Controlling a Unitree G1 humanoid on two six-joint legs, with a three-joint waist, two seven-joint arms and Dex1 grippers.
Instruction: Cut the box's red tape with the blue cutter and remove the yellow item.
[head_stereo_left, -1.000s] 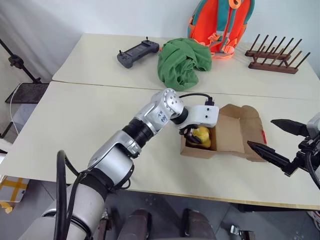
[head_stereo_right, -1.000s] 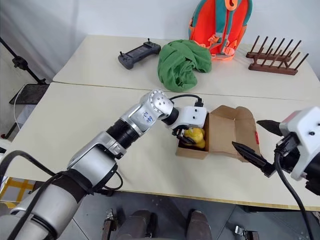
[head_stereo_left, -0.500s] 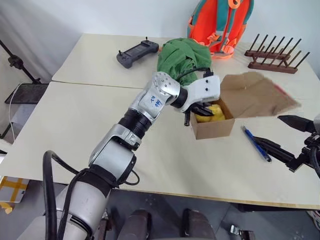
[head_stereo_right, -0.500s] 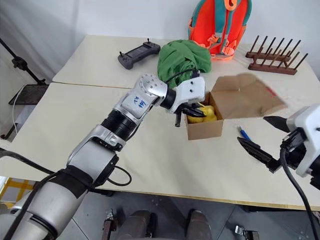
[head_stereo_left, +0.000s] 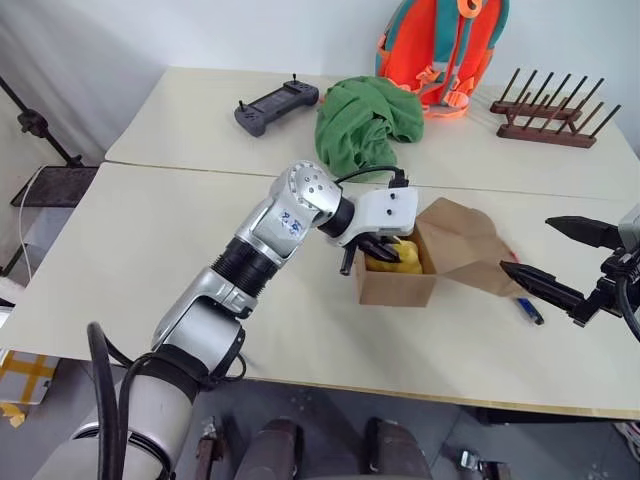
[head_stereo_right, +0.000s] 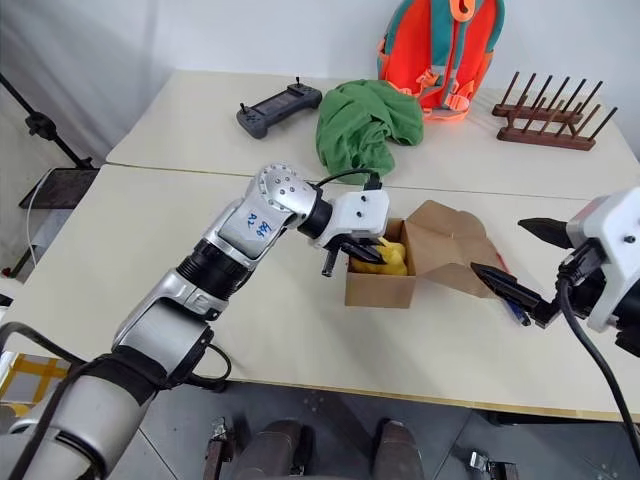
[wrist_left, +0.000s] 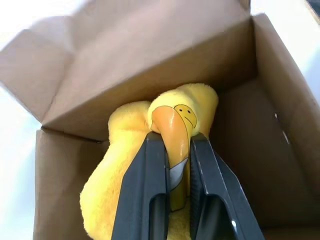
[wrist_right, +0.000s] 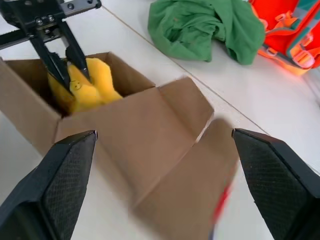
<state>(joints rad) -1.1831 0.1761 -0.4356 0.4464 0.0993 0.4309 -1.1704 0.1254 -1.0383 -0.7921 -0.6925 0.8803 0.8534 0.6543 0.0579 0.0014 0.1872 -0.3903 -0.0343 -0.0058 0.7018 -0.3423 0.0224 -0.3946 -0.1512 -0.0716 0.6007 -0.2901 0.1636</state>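
Open box (head_stereo_left: 398, 285) on the counter (head_stereo_left: 150, 240), flaps (head_stereo_left: 470, 245) folded out toward the right claw. Yellow item (wrist_left: 135, 150) inside the box, against its right wall, orange beak (wrist_left: 170, 132) showing in the left wrist view. Left claw (wrist_left: 172, 192) reaching into the box from the left, closed on the beak, one finger (wrist_left: 145, 190) on each side of it. Right claw (head_stereo_left: 560, 262) hovering right of the box, spread wide and holding nothing, lower fingertip (head_stereo_left: 520, 273) just beside the outer flap. Blue cutter (head_stereo_left: 528, 309) lying on the counter under the right claw, partly hidden by the flap. Red tape (wrist_right: 220, 205) seen as a blurred strip at the flap's edge. At the far side of the counter: green cloth (head_stereo_left: 365, 120), grey controller (head_stereo_left: 275, 105), orange backpack (head_stereo_left: 440, 50), wooden rack (head_stereo_left: 550, 110).
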